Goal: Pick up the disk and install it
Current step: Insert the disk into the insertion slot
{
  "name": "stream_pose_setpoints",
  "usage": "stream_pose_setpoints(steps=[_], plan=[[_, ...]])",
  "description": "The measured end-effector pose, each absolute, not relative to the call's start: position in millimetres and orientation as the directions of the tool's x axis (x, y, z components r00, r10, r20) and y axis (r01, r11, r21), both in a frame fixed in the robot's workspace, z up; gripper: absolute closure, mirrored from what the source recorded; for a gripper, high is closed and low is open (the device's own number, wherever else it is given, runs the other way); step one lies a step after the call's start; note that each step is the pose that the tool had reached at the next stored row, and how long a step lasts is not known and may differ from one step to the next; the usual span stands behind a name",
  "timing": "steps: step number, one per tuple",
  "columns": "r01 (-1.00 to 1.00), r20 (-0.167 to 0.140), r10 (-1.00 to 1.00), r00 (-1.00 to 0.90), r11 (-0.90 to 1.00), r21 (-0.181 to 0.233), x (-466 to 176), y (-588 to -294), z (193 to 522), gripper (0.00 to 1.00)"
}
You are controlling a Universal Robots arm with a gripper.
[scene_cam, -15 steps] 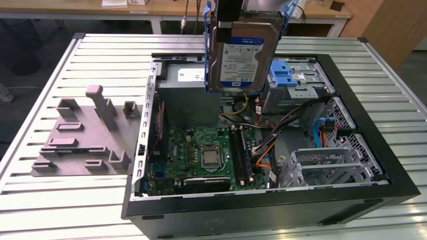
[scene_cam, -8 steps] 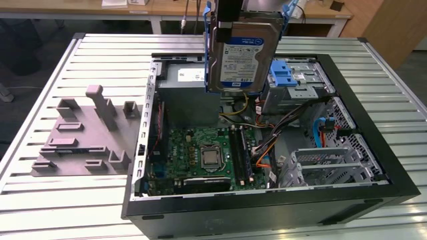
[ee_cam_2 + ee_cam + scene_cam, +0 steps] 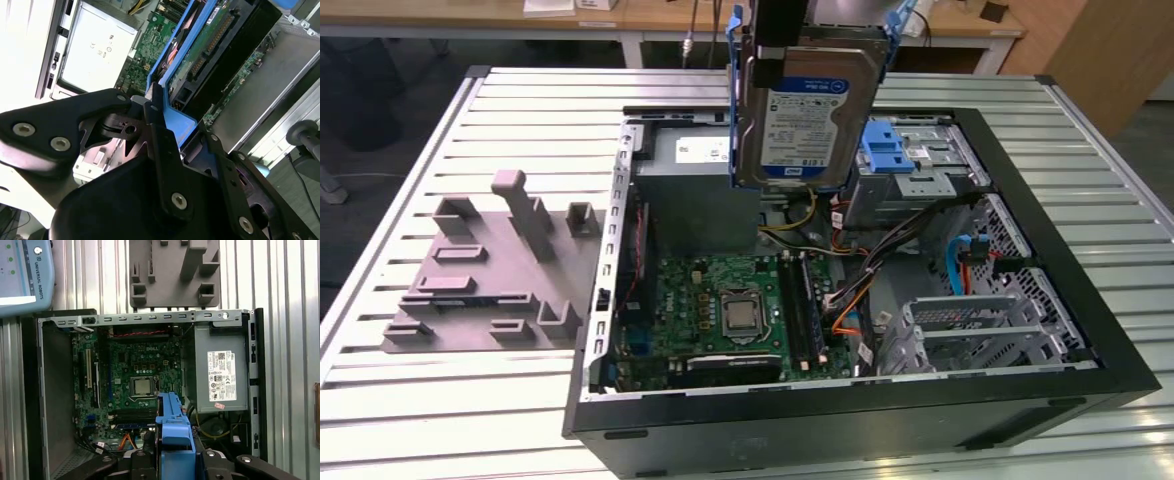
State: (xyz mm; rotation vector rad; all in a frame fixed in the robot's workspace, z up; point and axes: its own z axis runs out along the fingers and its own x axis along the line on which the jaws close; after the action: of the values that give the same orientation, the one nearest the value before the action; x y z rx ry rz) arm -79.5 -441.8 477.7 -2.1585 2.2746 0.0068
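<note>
I have the disk (image 3: pixel 801 115) in the claw (image 3: pixel 811 25), whose fingers are closed on the blue rails at the disk's upper end. The disk hangs upright in the air with its white-and-blue label facing the exterior camera. It is over the open computer case (image 3: pixel 854 432) and touches nothing inside it. Below it sit the grey power box (image 3: pixel 683 170) with the white sticker and, just beside that toward the exterior view's right, the metal drive cage (image 3: pixel 921 165) with its blue tab. In the second wrist view I see the claw (image 3: pixel 187 142) from close by: one black finger (image 3: pixel 162 150) presses against the blue rail, and the green circuit underside of the disk (image 3: pixel 210 45) runs away from the camera. In the first wrist view the blue rail of the disk (image 3: pixel 174 425) stands up from the claw (image 3: pixel 175 462), with the green main board (image 3: pixel 135 370) and the power box (image 3: pixel 220 370) beneath it. The case lies on its side on the slatted metal table (image 3: pixel 454 400), filling the half toward the exterior view's right. A grey moulded holder block (image 3: pixel 494 270) lies near the table's edge at the exterior view's left, well apart from the disk.
</note>
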Motion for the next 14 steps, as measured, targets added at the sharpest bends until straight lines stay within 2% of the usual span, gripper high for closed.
stream_pose_setpoints(steps=[14], plan=[[-0.999,-0.007,-0.999,-0.052,0.052,-0.001,-79.1,-449.2,477.6,0.63]])
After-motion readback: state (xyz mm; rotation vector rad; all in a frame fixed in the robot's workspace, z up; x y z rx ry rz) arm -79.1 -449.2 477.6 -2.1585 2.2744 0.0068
